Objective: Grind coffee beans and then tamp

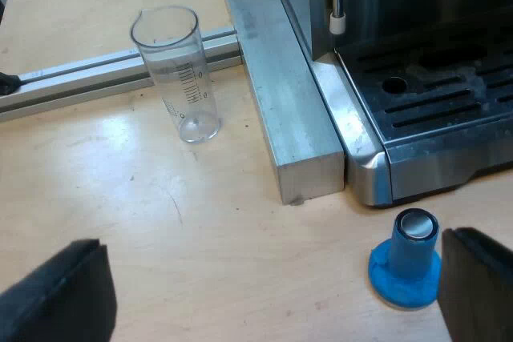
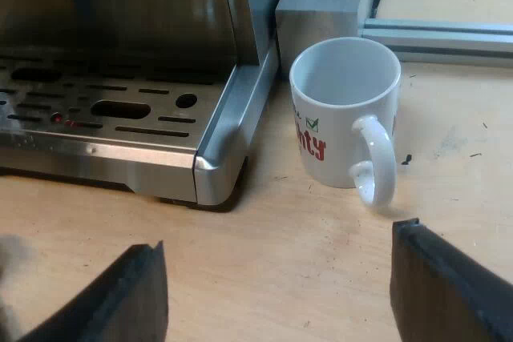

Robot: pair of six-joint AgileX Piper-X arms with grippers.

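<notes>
Tamper (image 1: 406, 266), the blue one, stands upright on the table (image 1: 200, 222) in our left wrist view, broad base down and metal-capped top toward the camera, just off a front corner of the espresso machine (image 1: 433, 94). Our left gripper (image 1: 271, 286) is spread wide and holds nothing. The tamper sits inside that gap, just beside one finger and well apart from the other, so we judge a short sideways shift would centre it before closing across its vertical stem. A measuring glass (image 1: 176, 74) stands farther off by a metal beam (image 1: 276, 78). In our right wrist view, the right gripper (image 2: 276, 278) hangs wide and empty near a white mug (image 2: 341, 114) beside the machine. We judge the left arm nearer the tamper.
</notes>
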